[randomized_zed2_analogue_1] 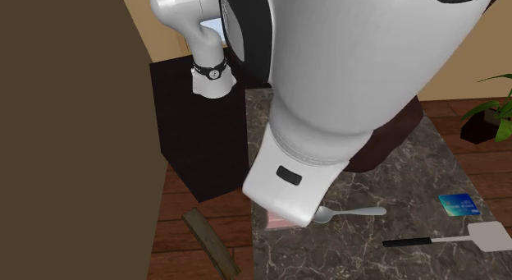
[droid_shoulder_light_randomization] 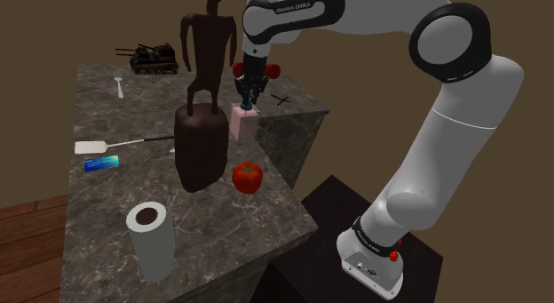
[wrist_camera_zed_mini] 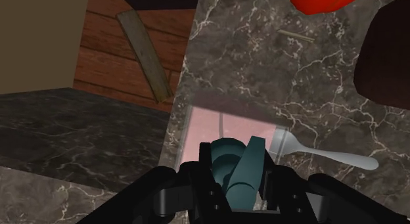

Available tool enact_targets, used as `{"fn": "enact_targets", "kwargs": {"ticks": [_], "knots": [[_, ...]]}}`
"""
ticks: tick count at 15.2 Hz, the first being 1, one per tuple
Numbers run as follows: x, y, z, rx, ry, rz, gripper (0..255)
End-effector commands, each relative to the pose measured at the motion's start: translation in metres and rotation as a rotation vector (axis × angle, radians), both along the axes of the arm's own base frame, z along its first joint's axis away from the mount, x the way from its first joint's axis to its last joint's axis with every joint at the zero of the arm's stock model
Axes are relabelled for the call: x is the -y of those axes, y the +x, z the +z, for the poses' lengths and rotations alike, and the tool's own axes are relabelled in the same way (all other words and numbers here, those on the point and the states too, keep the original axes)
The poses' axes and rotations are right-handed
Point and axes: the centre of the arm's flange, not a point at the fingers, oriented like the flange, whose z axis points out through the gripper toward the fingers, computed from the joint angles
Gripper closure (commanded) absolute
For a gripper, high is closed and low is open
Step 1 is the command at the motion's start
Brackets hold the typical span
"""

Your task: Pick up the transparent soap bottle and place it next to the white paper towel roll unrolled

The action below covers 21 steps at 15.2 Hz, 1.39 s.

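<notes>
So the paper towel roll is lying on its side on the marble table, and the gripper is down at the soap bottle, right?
Not quite. The paper towel roll stands upright on its end, as the shoulder view shows. The rest holds: it is on the marble table, and the gripper is down at the soap bottle.

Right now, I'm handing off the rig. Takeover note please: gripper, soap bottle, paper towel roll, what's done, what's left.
Gripper: shut on the soap bottle, clasping its teal pump top.
Soap bottle: pinkish and see-through, upright on the marble table near its edge, beside the dark statue. It looks not yet lifted.
Paper towel roll: standing at the table's near end in the shoulder view, nearer the camera than the tomato.
Done: reach and grasp.
Left: lift, carry, set down next to the roll.
</notes>
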Motion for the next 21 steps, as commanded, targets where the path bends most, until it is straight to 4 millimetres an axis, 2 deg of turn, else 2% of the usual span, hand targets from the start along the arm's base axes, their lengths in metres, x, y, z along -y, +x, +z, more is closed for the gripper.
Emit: {"fn": "enact_targets", "kwargs": {"ticks": [1, 21], "knots": [[0.0, -0.001, 0.011, 0.0, 0.0, 0.0, 255], [0.0, -0.001, 0.116, 0.0, 0.0, 0.0, 255]]}}
